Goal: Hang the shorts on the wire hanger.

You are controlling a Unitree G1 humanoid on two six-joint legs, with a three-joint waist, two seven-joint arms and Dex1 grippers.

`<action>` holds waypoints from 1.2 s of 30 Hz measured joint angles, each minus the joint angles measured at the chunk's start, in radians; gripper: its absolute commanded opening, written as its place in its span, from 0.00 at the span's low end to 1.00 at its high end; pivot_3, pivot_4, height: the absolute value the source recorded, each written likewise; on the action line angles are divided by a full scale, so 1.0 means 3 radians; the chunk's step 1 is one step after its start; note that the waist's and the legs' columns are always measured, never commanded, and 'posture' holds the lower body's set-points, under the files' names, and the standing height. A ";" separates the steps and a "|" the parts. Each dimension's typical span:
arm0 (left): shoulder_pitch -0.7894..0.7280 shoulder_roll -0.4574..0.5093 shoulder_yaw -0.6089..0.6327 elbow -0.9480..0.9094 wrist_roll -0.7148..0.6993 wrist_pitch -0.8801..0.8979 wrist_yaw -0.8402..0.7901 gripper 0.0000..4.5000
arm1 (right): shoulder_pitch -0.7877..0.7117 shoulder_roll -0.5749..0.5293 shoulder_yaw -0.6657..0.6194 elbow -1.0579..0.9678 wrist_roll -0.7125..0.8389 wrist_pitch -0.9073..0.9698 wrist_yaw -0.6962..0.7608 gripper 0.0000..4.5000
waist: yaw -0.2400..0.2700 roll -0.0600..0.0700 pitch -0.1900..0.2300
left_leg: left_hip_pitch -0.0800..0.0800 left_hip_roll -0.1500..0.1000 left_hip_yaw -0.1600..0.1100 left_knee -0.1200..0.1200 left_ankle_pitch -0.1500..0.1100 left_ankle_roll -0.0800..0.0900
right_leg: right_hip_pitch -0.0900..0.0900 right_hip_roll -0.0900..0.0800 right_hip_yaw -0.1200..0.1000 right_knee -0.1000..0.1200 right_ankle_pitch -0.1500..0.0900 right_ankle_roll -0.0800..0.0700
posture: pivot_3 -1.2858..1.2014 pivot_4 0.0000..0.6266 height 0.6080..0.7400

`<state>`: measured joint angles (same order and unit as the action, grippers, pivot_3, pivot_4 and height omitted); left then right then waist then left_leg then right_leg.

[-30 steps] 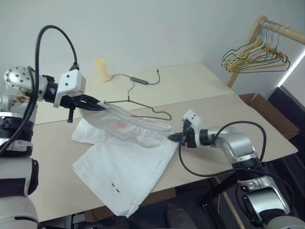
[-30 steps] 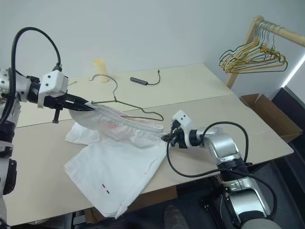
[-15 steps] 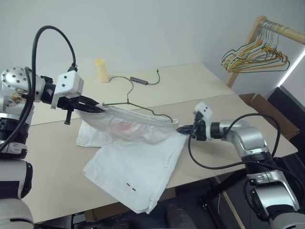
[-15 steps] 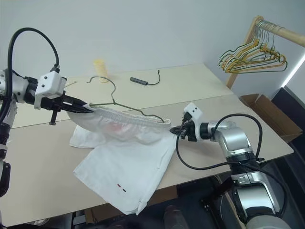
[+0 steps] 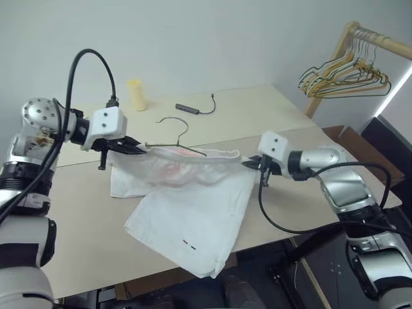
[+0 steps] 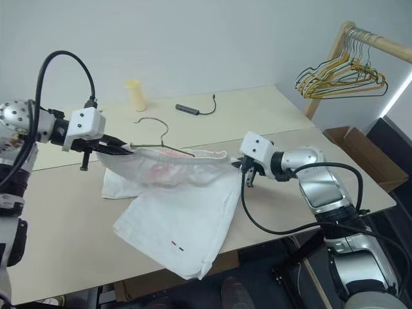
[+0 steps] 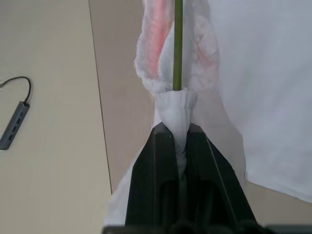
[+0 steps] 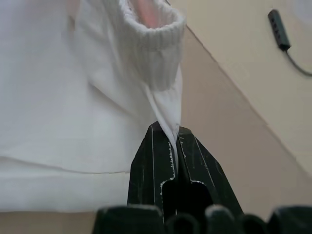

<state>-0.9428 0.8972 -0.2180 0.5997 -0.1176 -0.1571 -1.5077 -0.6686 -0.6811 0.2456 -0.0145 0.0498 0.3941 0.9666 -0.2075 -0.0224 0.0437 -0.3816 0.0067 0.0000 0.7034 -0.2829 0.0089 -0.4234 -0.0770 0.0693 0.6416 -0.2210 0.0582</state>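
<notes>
The white shorts (image 5: 193,206) hang stretched by the waistband between both grippers, legs draped on the table (image 5: 84,212). My left gripper (image 5: 143,149) is shut on the waistband's left end (image 7: 175,109). My right gripper (image 5: 248,165) is shut on the waistband's right end (image 8: 168,119). The wire hanger (image 5: 174,132) sits with its lower part inside the waistband; its hook rises above the fabric, and its green wire (image 7: 178,44) runs into the waistband opening. A faint pink patch (image 5: 170,172) shows through the fabric. A small dark-and-red mark (image 5: 188,243) lies near the hem.
A yellow cup (image 5: 135,94) and a grey cable hub (image 5: 188,108) lie on the far table. A wooden rack (image 5: 351,38) with several coloured hangers (image 5: 344,74) stands at the back right. A cardboard box (image 5: 360,145) sits beyond the table's right edge.
My right gripper has risen and rolled, lifting the waistband's right end off the table. The waistband now stretches level and the hanger's lower wire is hidden inside it.
</notes>
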 measured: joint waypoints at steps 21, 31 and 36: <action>0.0328 -0.0152 0.0227 -0.0371 -0.0099 0.0172 0.0193 0.00 | -0.0444 0.0092 0.0227 -0.0341 -0.0237 0.0212 0.0157 0.00 | -0.0002 0.0000 0.0000 | 0.0000 -0.0001 -0.0001 0.0001 0.0000 0.0000 | 0.0001 -0.0002 -0.0001 0.0003 0.0000 -0.0001 | 0.46 0.00 1.00; 0.0425 -0.0157 0.0289 -0.0434 -0.0128 0.0212 0.0232 0.00 | -0.0458 0.0073 0.0284 -0.0337 -0.0267 0.0154 0.0173 0.30 | 0.0002 0.0000 0.0000 | 0.0000 -0.0001 -0.0002 0.0000 0.0000 0.0000 | 0.0001 -0.0002 -0.0001 0.0004 0.0000 -0.0001 | 0.46 0.00 1.00; 0.0426 -0.0203 0.0314 -0.0434 -0.0141 0.0201 0.0266 0.00 | -0.0431 0.0066 0.0206 -0.0369 -0.0020 -0.0039 0.0415 0.61 | 0.0002 0.0000 0.0000 | 0.0001 -0.0001 -0.0003 0.0002 0.0000 0.0000 | 0.0003 -0.0002 -0.0002 0.0001 0.0001 -0.0001 | 0.45 0.00 1.00</action>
<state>-0.8151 0.8362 -0.1239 0.4696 -0.1598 -0.0967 -1.4278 -0.7979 -0.6613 0.3074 -0.1253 0.0438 0.3823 1.0912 -0.2071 -0.0224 0.0436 -0.3812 0.0063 -0.0008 0.7039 -0.2829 0.0090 -0.4224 -0.0776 0.0688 0.6418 -0.2208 0.0580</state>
